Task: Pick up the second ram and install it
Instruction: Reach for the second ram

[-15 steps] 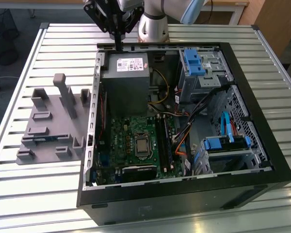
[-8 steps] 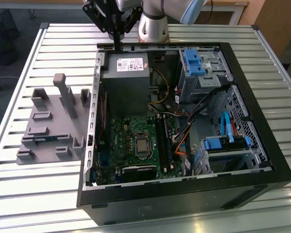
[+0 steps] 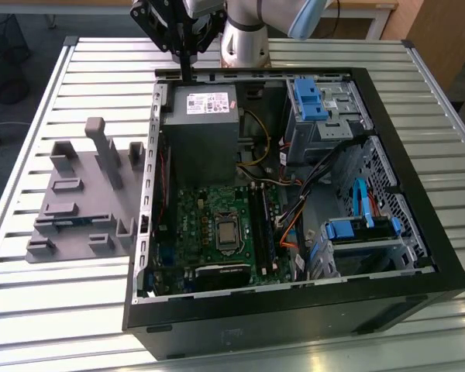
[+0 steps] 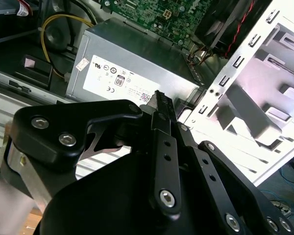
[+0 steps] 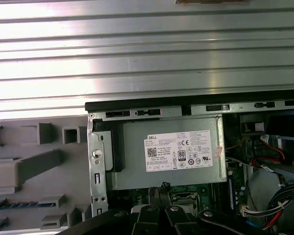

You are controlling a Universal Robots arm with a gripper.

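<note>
Task barely begun, on this evidence. The second ram (image 3: 68,222) stands on its long edge in the grey tray (image 3: 54,249) on the slatted worktop (image 3: 39,318), outside the computer case (image 3: 426,232) on the exterior view's left. In the first wrist view it shows as a thin bluish strip (image 5: 14,205) among the tray's blocks. The gripper (image 3: 187,76) hangs over the far rim of the case, above the power supply (image 3: 200,132), well apart from the stick. Its fingers (image 4: 160,105) are drawn close together with nothing between them. Pickup and seating in the memory slots (image 3: 261,225) are both not yet done. Which slots are already filled cannot be told. Obstructions noted:
- The tray's upright posts (image 3: 105,151) stand near the stick.
- The case's perforated side wall (image 3: 149,194) stands between the tray and the motherboard (image 3: 205,225).
- Loose cables (image 3: 294,213) run just beside the slots.
</note>
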